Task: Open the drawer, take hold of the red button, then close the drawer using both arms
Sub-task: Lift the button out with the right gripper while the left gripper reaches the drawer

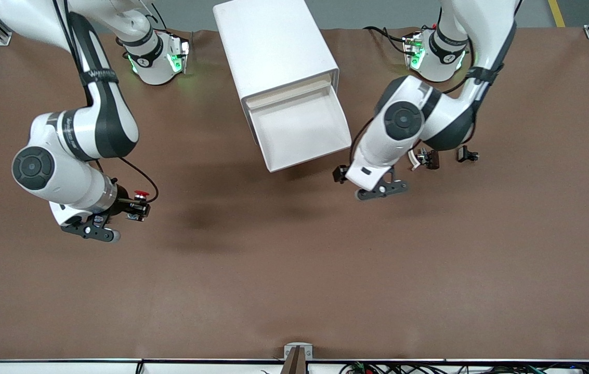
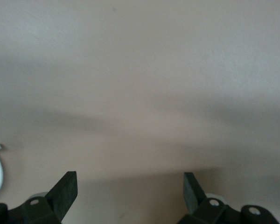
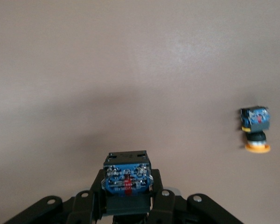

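A: So, where was the button (image 1: 141,195) at that moment?

B: It was in the right gripper (image 1: 137,208), over the bare worktop (image 1: 294,270) toward the right arm's end. The fingers (image 3: 161,201) were closed on its black-and-blue body, and the red cap pointed away from the camera across the table. In the right wrist view a second button (image 3: 255,128), with a yellow-orange cap, lay on the worktop well apart from the held one.

A: And the drawer (image 1: 302,132)?

B: It was pulled out of the cabinet (image 1: 273,44) and looked empty, with its front edge toward the camera.

A: What about the left gripper (image 1: 382,190)?

B: It hung high over the worktop, just beside the front corner of the drawer. Its fingers (image 2: 65,191) stood wide apart and held nothing. Some small dark parts (image 1: 447,157) lay near the left arm.

A: So I think closing the drawer was the step in hand. How should it be done well?

B: In my opinion, the left gripper should come in front of the drawer and push on the middle of the front edge, straight along the cabinet. A push on the corner could turn the whole cabinet. The right gripper should keep its grip and wait aside.
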### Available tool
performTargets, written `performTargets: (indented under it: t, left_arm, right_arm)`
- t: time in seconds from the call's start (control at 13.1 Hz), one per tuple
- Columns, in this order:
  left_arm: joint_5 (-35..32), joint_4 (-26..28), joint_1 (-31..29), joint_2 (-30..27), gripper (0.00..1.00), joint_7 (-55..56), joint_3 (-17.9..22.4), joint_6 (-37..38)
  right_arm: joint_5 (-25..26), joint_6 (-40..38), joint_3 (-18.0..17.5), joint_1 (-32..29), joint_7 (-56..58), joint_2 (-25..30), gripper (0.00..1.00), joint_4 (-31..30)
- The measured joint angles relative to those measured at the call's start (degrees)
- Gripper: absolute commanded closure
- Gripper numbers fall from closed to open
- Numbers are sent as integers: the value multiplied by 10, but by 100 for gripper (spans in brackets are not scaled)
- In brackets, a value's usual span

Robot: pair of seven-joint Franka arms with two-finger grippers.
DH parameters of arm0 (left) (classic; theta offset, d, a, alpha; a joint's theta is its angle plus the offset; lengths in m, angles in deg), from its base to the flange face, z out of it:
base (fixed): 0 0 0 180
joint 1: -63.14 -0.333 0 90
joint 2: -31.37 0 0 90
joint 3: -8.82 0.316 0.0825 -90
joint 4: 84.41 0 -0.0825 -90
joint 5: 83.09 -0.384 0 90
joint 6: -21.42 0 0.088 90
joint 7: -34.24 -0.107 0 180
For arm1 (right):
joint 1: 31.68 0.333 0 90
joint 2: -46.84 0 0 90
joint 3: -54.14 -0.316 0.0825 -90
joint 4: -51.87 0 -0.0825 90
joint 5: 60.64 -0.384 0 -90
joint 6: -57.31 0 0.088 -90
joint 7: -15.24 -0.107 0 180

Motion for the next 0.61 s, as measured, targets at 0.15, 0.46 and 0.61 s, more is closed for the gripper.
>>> performTargets:
  t: [0.15,0.46,0.61]
  left_arm:
    - [-13,-3,23,14,0,35,0,-4]
    - [-17,-11,54,38,0,70,0,-6]
    - [-17,-13,62,44,0,85,0,-6]
  right_arm:
    - [0,71,0,-9,32,-3,100,-48]
    - [0,129,-1,-33,78,-21,100,-77]
    - [0,142,-1,-38,82,-35,100,-82]
